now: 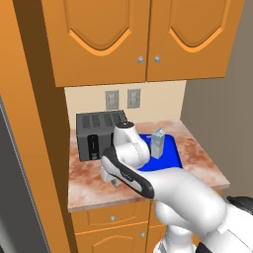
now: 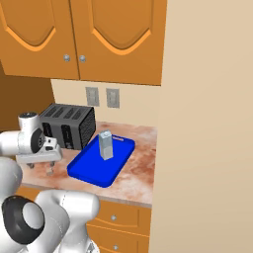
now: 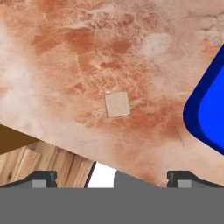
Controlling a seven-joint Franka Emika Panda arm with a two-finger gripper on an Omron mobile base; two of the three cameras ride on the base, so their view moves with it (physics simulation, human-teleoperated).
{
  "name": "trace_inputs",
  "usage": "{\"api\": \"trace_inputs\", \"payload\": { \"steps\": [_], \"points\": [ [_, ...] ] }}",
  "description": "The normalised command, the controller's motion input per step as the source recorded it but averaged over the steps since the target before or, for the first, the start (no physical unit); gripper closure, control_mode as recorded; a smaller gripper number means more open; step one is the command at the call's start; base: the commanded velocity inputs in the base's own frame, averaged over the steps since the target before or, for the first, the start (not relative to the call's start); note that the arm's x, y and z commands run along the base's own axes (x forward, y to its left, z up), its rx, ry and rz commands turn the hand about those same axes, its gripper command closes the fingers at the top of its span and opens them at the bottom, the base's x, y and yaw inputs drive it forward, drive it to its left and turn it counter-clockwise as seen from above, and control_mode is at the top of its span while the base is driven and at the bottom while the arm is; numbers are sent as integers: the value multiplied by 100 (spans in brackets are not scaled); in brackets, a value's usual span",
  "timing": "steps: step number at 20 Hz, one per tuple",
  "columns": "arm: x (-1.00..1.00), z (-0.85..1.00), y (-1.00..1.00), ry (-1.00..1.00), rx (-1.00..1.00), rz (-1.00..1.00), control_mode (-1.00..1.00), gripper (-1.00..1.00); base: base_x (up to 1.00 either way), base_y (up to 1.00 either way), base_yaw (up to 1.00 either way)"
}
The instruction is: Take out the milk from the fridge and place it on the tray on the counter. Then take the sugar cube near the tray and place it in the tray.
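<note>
The milk (image 1: 157,143) (image 2: 105,145), a small pale carton with a gabled top, stands upright in the blue tray (image 1: 170,155) (image 2: 89,168) on the reddish marbled counter (image 1: 202,158) (image 2: 138,173). My gripper (image 1: 113,182) (image 2: 40,168) (image 3: 113,179) points down over the counter's front left part, left of the tray, open with nothing between its fingers. Straight below it in the hand view lies the sugar cube (image 3: 117,104), a tiny pale square on the stone, a short way from the tray's rounded corner (image 3: 210,113).
A dark toaster (image 1: 96,133) (image 2: 66,123) stands at the back left of the counter, just behind the hand. Orange wall cabinets (image 1: 143,39) hang above. The counter's front edge (image 3: 57,142) runs close to the cube. The fridge's dark grey side (image 1: 15,197) is at the far left.
</note>
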Motion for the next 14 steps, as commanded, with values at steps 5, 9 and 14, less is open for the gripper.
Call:
{"api": "trace_inputs", "payload": {
  "steps": [5, 9, 14],
  "points": [
    [10, -30, 4, -1, 0, 0, -100, -100, 0, 0, 0],
    [9, -42, 2, 0, -2, 0, -100, -100, 0, 0, 0],
    [7, -29, 0, 0, -4, 0, -100, -100, 0, 0, 0]
  ]
}}
